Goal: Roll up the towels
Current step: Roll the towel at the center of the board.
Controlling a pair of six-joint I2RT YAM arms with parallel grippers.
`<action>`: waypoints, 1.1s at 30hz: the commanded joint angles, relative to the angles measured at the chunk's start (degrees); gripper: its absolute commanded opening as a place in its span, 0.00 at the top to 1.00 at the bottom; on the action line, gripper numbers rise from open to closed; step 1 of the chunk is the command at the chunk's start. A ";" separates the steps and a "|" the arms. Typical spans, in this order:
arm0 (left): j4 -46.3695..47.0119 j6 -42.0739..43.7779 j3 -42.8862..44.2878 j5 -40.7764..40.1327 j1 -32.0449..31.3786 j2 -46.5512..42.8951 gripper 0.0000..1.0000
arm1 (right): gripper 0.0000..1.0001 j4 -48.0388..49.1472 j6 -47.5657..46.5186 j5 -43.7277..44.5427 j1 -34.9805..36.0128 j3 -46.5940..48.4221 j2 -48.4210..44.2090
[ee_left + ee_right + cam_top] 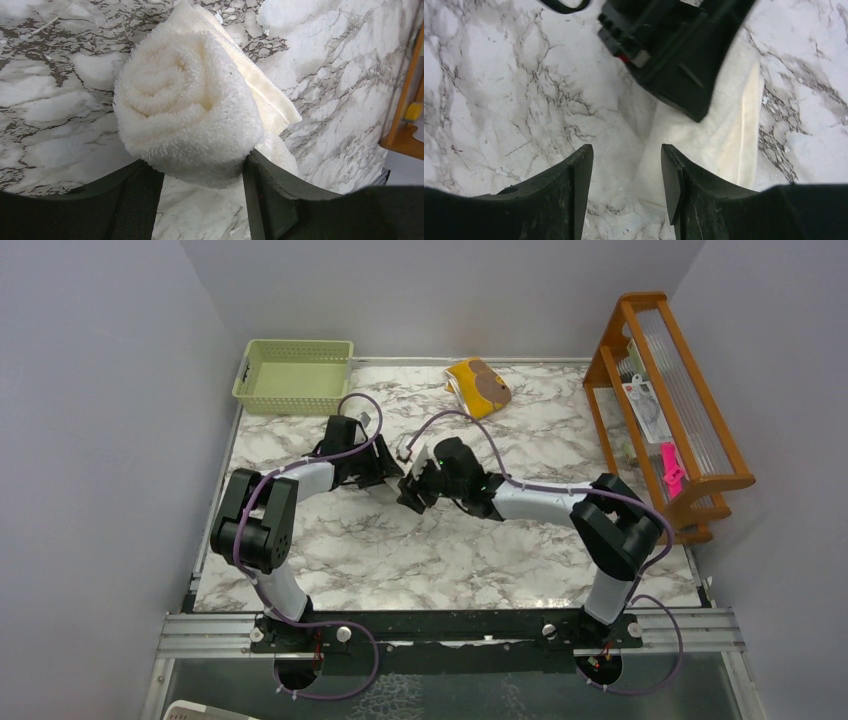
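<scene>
Rolled into a fat spiral with a flat tail, the cream towel (185, 110) lies central on the worktop (420, 550); the yellow towel (478, 385) sits near the far edge. Both arms bend inward, meeting. The left tool (200, 165) clasps the roll; the right tool (626, 150) gapes empty.

Free tabletop (430, 560) nearside; rack (642, 301) right, yellow towel (477, 386) far.

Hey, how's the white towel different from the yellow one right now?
The white towel is rolled into a spiral; the yellow towel lies loosely folded, not rolled. The white towel sits mid-table between the fingers of the left gripper; the yellow towel lies alone near the far edge. Both are soft cloths on the marble table.
</scene>
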 commanded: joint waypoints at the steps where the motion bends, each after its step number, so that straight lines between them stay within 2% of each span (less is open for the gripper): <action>1: -2.36 1.97 1.40 -1.95 -0.04 1.68 0.42 | 0.47 0.73 -10.93 16.18 5.87 1.36 2.18; 5: -3.03 2.26 1.91 -1.71 -0.04 1.93 0.42 | 0.48 0.73 -14.95 29.45 9.46 3.82 7.20; 9: -3.72 2.60 2.17 -1.63 -0.05 1.93 0.42 | 0.52 5.40 -18.94 44.35 11.86 4.45 11.43; 12: -4.19 2.84 2.47 -1.71 -0.04 1.92 0.42 | 0.56 7.37 -18.94 49.31 11.93 3.88 11.90; 16: -4.57 2.98 2.87 -1.65 -0.09 1.89 0.42 | 0.63 8.37 -18.29 51.38 11.95 3.38 11.78; 18: -4.68 3.06 3.14 -1.61 -0.04 2.00 0.42 | 0.72 7.54 -17.58 51.57 11.92 3.69 12.01; 21: -5.21 3.36 3.77 -1.66 -0.04 2.02 0.41 | 0.97 6.45 -16.82 52.01 11.90 4.46 12.81; 27: -7.05 4.47 6.03 -1.46 0.49 1.07 0.39 | 0.99 5.44 -13.04 47.04 11.82 3.89 10.67; 30: -7.85 4.82 7.29 -0.91 1.51 0.48 0.38 | 0.99 2.59 -7.03 35.53 10.13 3.05 6.74; 33: -8.45 5.41 8.40 -0.22 2.34 0.46 0.32 | 0.99 0.06 -0.96 21.99 7.41 2.89 3.21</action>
